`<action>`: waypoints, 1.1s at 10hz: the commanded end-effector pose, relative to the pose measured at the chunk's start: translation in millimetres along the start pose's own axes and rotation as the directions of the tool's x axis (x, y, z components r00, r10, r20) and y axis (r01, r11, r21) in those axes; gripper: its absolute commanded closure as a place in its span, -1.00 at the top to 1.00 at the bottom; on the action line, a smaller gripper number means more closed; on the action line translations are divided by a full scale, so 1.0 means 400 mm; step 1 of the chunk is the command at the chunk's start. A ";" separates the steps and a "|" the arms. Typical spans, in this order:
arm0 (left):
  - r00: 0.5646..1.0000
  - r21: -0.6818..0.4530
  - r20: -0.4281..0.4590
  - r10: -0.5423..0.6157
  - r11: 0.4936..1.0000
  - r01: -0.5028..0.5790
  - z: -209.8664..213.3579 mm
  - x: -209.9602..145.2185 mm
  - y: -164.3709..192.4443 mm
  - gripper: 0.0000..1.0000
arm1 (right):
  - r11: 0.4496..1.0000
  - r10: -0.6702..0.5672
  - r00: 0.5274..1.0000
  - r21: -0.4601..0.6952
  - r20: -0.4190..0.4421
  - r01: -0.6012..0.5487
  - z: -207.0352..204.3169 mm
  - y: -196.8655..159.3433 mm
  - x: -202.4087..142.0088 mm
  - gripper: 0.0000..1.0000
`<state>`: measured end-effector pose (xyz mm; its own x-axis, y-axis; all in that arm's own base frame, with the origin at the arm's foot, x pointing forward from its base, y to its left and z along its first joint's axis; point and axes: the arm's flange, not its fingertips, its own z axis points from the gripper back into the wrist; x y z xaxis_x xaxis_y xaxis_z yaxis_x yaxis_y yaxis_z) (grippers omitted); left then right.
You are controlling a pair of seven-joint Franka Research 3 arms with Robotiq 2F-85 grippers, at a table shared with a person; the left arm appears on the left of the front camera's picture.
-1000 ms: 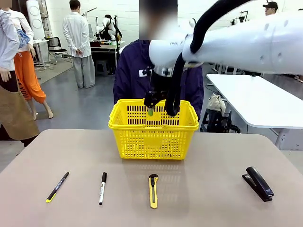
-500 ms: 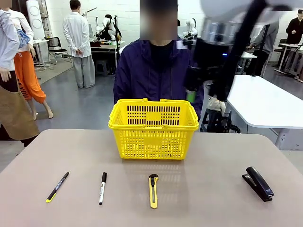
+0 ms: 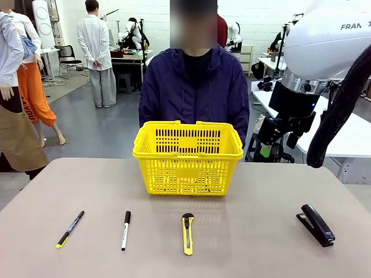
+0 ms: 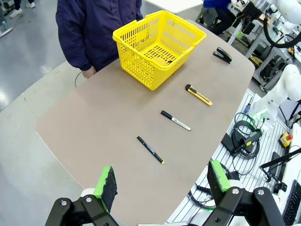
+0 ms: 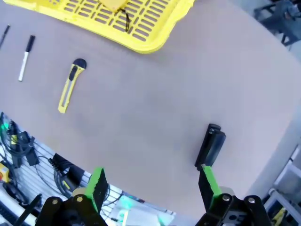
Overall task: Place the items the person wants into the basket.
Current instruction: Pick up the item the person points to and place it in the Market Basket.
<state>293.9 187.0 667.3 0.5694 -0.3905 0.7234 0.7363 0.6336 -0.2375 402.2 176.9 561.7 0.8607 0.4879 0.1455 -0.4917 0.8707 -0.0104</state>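
Observation:
The yellow basket (image 3: 186,157) stands mid-table in front of the person (image 3: 194,87) in a navy jacket. A yellow tape measure (image 5: 115,4) with a black cord lies inside the basket (image 5: 141,33). On the table near me lie the white marker (image 3: 125,230) and the yellow-and-black utility knife (image 3: 187,233). My right gripper (image 3: 278,142) hangs open and empty above the table's far right, beyond the basket's right side. In its own view the right gripper (image 5: 153,183) looks down on the stapler. My left gripper (image 4: 162,179) is open and empty, high above the table's left end.
A black pen with a yellow tip (image 3: 70,228) lies left of the marker. A black stapler (image 3: 316,225) sits at the near right. Bare tabletop (image 3: 261,197) spreads between the basket and the stapler. Other people and tables stand behind.
My right gripper has swung from over the basket to the right and away from it, open and empty. The items on the table have not moved.

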 end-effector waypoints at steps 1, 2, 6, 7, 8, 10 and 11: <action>1.000 -0.012 0.015 -0.020 1.000 0.020 0.005 -0.002 -0.001 1.00 | 1.000 0.015 1.000 -0.001 0.005 -0.015 0.026 0.017 0.013 1.00; 1.000 -0.012 0.015 -0.020 1.000 0.020 0.005 -0.002 -0.001 1.00 | 1.000 0.015 1.000 -0.001 0.005 -0.015 0.026 0.017 0.013 1.00; 1.000 -0.012 0.015 -0.020 1.000 0.020 0.005 -0.002 -0.001 1.00 | 1.000 0.015 1.000 -0.001 0.005 -0.015 0.026 0.017 0.013 1.00; 1.000 -0.012 0.015 -0.020 1.000 0.020 0.005 -0.002 -0.001 1.00 | 1.000 0.015 1.000 -0.001 0.005 -0.015 0.026 0.017 0.013 1.00; 1.000 -0.012 0.015 -0.020 1.000 0.020 0.005 -0.002 -0.001 1.00 | 1.000 0.015 1.000 -0.001 0.005 -0.015 0.026 0.017 0.013 1.00; 1.000 -0.012 0.015 -0.020 1.000 0.020 0.005 -0.002 -0.001 1.00 | 1.000 0.015 1.000 -0.001 0.005 -0.015 0.026 0.017 0.013 1.00; 1.000 -0.012 0.015 -0.020 1.000 0.020 0.005 -0.002 -0.001 1.00 | 1.000 0.015 1.000 -0.001 0.005 -0.015 0.026 0.017 0.013 1.00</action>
<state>293.9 187.0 667.3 0.5694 -0.3905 0.7234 0.7363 0.6336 -0.2375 401.8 183.1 571.3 0.8526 0.4974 0.1601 -0.5017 0.8649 -0.0158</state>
